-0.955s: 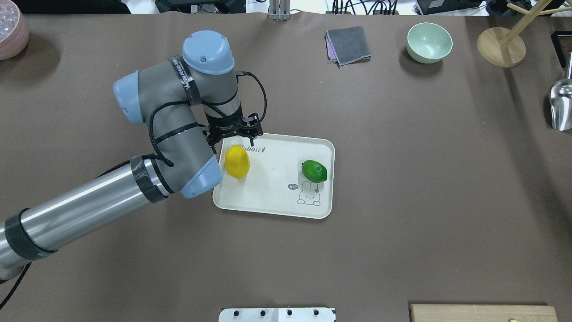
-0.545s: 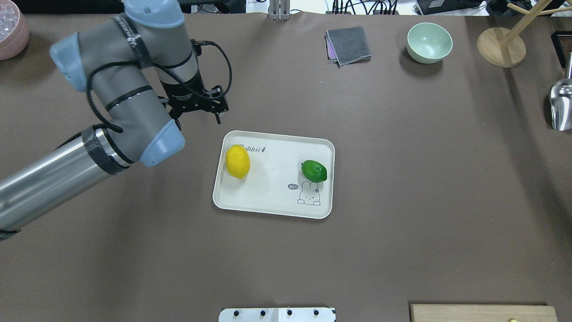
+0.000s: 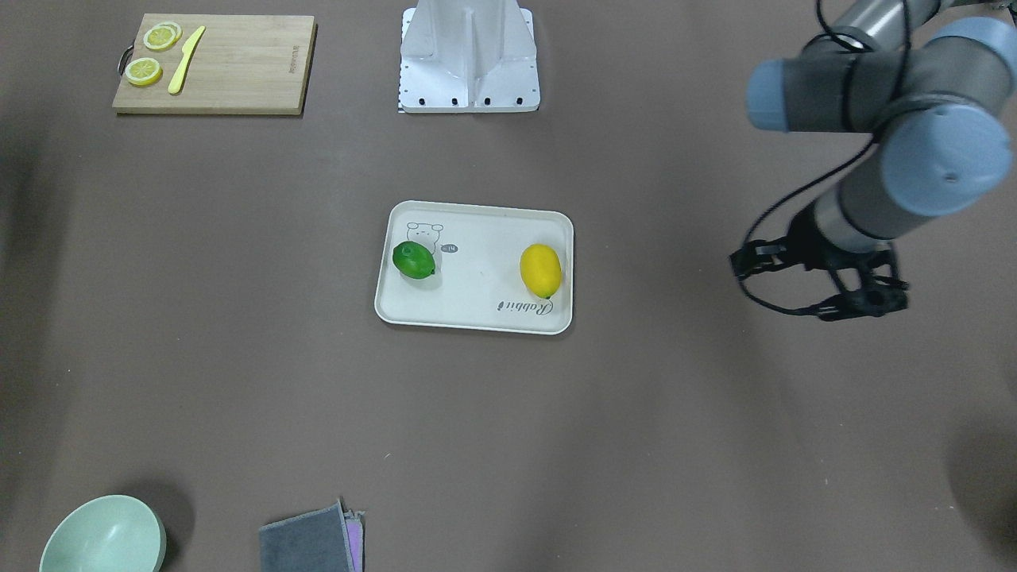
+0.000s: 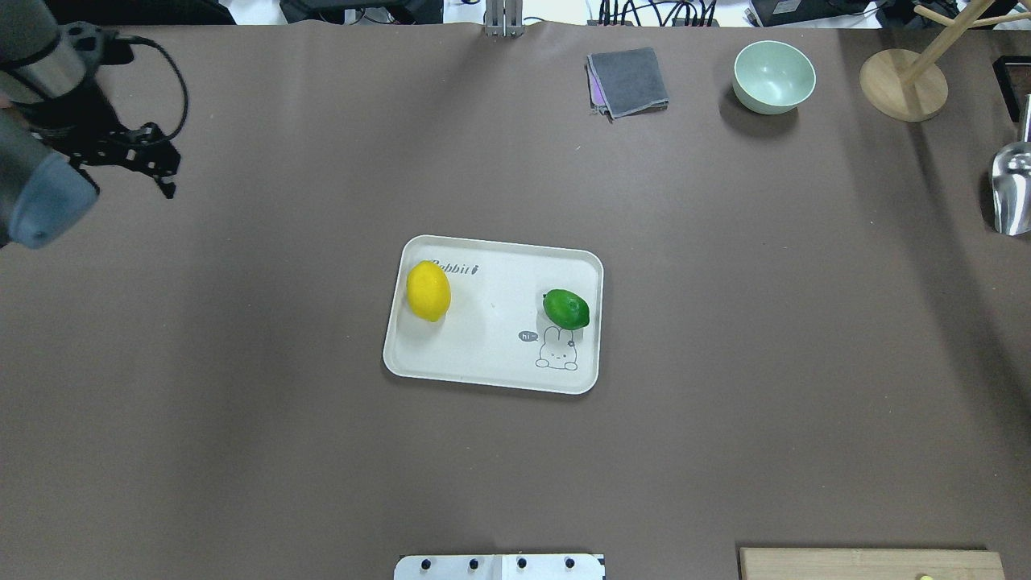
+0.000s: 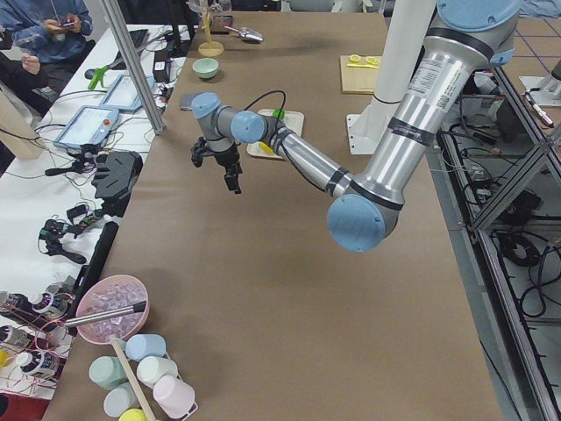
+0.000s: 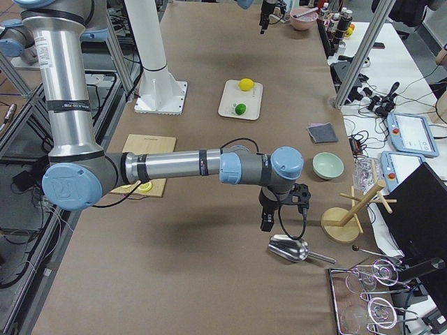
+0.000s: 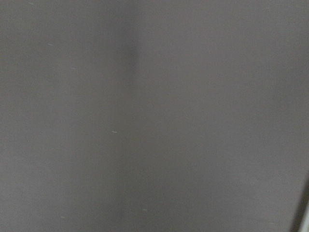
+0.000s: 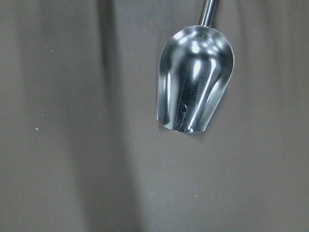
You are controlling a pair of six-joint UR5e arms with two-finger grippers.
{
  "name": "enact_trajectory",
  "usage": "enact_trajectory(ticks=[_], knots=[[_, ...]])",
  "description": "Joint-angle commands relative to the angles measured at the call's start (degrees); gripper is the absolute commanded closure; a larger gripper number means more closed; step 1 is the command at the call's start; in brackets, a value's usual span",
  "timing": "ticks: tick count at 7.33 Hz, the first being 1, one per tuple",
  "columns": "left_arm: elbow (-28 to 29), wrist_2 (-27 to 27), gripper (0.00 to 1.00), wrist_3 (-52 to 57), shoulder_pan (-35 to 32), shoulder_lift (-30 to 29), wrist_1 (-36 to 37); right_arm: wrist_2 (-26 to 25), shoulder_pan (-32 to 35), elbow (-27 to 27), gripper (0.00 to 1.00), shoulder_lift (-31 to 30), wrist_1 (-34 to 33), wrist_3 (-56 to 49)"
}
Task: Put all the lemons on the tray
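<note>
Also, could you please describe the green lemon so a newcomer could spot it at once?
Look at the off-white tray in the middle of the brown table. Two oval fruits lie on it, apart; the green lemon sits at the head of the rabbit drawing, whereas the yellow lemon lies by the "Rabbit" script.

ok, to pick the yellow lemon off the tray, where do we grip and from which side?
Grip the yellow lemon across its widest middle, coming straight down. It lies on its side, long axis pointing roughly away from the robot, so the fingers close across the short axis. It sits close to the left rim of the tray, so a sideways approach would likely hit it.
</note>
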Motion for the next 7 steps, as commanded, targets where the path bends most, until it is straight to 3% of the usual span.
enact_trajectory(ticks=[1,4,6,7], knots=[[0.70,-1.07,0.02,17.55,-9.61,9.64,0.29,0.09,-0.04,0.01,0.00,-0.07,0.08,0.00],[4.21,-1.16,0.02,32.81,-20.34,15.55,0.12,0.87,-0.04,0.18,0.00,0.02,-0.01,0.09],[0.38,-0.98,0.02,33.18,-22.92,22.57,-0.06,0.70,-0.04,0.01,0.00,-0.16,0.08,0.09],[-4.86,-0.37,0.02,33.96,-23.44,25.82,0.03,0.79,-0.04,-0.17,0.00,-0.42,0.25,0.09]])
